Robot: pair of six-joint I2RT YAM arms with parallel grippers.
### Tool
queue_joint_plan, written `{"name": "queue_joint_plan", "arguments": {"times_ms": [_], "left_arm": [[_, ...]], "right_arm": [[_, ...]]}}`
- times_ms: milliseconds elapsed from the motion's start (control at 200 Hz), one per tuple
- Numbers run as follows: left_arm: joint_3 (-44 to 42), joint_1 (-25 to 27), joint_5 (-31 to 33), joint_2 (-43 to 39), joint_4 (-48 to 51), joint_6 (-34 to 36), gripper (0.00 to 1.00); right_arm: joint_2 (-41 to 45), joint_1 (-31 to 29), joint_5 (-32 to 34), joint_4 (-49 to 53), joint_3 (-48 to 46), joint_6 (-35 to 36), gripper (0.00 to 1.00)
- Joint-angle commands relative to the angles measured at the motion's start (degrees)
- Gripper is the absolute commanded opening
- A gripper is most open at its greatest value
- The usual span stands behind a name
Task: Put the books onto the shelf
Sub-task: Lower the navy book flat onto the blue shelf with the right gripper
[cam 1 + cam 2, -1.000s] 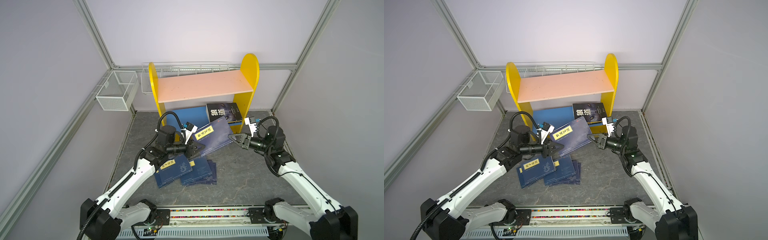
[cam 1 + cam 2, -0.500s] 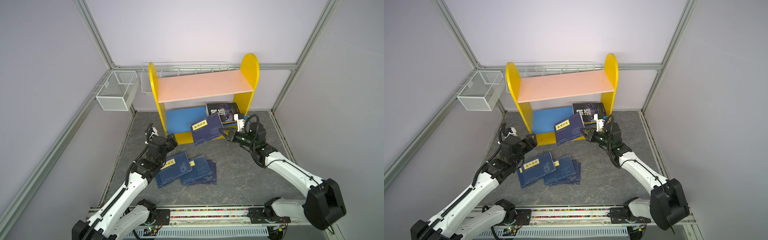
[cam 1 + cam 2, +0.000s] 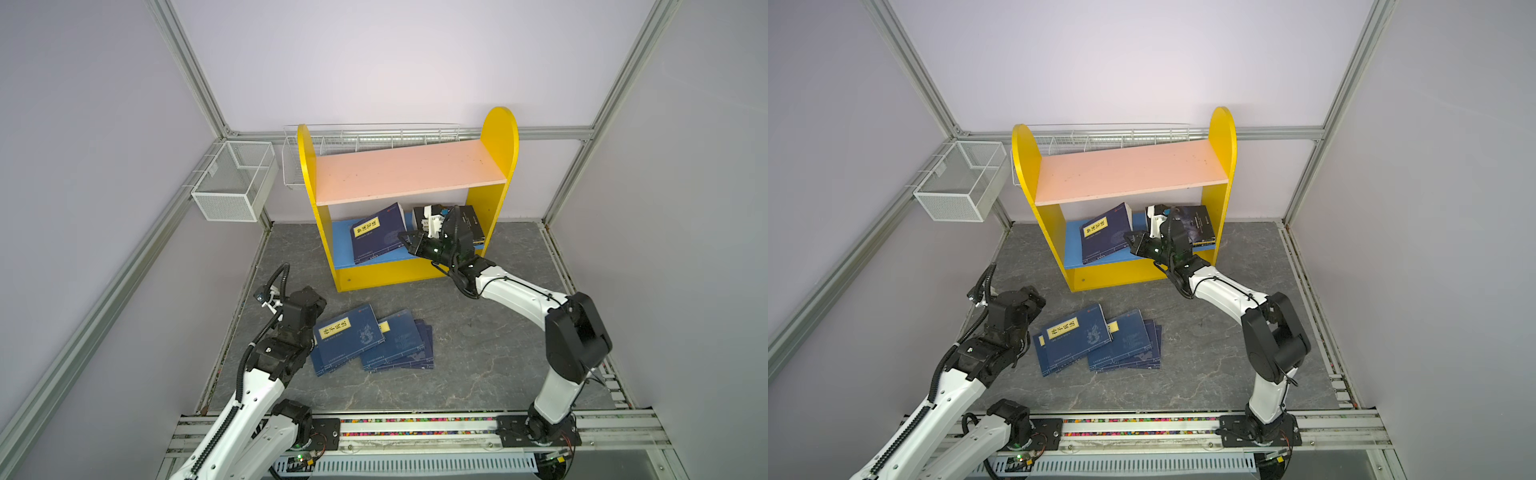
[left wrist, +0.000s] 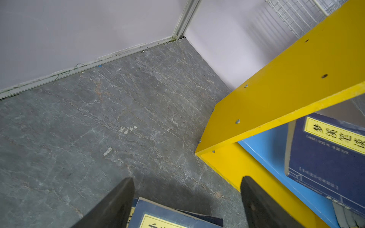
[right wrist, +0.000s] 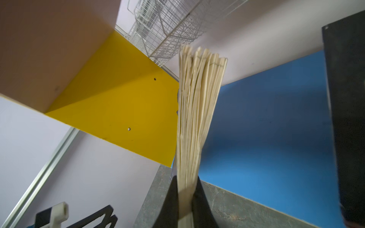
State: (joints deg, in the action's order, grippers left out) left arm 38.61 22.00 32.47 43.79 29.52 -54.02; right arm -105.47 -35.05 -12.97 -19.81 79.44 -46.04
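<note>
Navy book (image 3: 379,232) leans tilted on the blue lower board (image 3: 343,245) of the shelf (image 3: 500,137), next to a black book (image 3: 473,226), with the right gripper (image 5: 185,183) clamped on its page edge. Left gripper (image 4: 187,178) is spread wide and empty at the edge of the stack of navy books (image 3: 374,340), which lies flat on the floor (image 3: 478,332) in front of the shelf.

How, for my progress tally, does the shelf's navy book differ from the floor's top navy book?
The shelf book tilts up over the blue lower board; the floor book lies flat atop a pile. The right pincer grips the shelf book's pages; the floor book is ungripped, by the open left pincer. Both: navy covers, yellow title labels.
</note>
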Motion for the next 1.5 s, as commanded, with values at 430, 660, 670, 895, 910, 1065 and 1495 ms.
{"name": "queue_joint_plan", "arguments": {"times_ms": [430,660,670,895,910,1065,1495], "left_arm": [[0.1,-0.4,-2.6,-1.5,3.4,-1.5,0.84],[-0.1,-0.4,-3.1,-1.5,3.3,-1.6,0.84],[-0.1,-0.4,-3.1,-1.5,3.2,-1.7,0.84],[-0.3,-0.4,-4.2,-1.2,2.3,-1.5,0.84],[-0.3,-0.4,-4.2,-1.2,2.3,-1.5,0.84],[-0.7,-0.4,-5.0,-1.3,1.5,-1.6,0.84],[-0.6,-0.4,-6.3,-0.9,-0.1,-1.7,0.84]], "right_arm": [[-11.9,-3.1,0.2,2.6,12.1,-5.9,0.09],[-14.4,-3.2,-1.7,3.7,13.4,-7.9,0.1],[-14.5,-3.3,-1.8,3.7,13.5,-8.0,0.1],[-14.5,-3.7,-0.8,6.3,13.8,-6.4,0.28],[-14.4,-3.8,-0.4,6.9,13.9,-6.1,0.31],[-13.8,-4.1,2.3,13.6,16.6,-2.0,0.44],[-15.8,-5.0,9.4,33.7,29.0,8.5,0.88]]}}
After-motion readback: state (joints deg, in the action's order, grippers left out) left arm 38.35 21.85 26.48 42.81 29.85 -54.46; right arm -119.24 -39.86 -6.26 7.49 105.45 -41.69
